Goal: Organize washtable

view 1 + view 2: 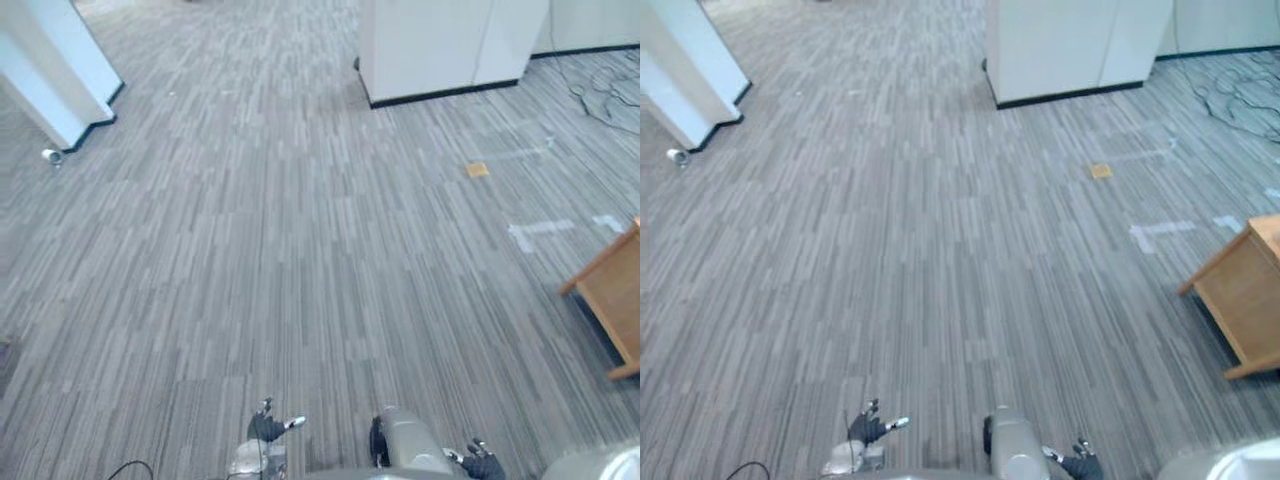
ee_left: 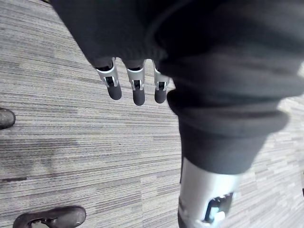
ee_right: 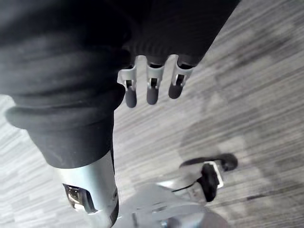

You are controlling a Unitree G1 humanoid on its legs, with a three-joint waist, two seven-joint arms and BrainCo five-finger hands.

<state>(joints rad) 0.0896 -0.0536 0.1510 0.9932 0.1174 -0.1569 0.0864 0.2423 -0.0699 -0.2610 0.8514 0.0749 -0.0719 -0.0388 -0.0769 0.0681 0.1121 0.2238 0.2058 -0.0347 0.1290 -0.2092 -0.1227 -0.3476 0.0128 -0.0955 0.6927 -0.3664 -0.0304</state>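
My left hand [image 1: 268, 430] hangs low at the near edge of the left eye view, over grey striped carpet [image 1: 300, 250]. Its fingers [image 2: 137, 88] point straight down in the left wrist view and hold nothing. My right hand [image 1: 481, 464] hangs at the near edge further right. In the right wrist view its fingers [image 3: 151, 90] are also straight, with carpet and a grey robot part past them.
A light wooden piece of furniture [image 1: 612, 290] stands at the right edge. White cabinets [image 1: 440, 45] stand at the far centre and a white partition [image 1: 55, 65] at the far left. A small orange tag [image 1: 478, 170] and white tape marks [image 1: 540, 230] lie on the floor.
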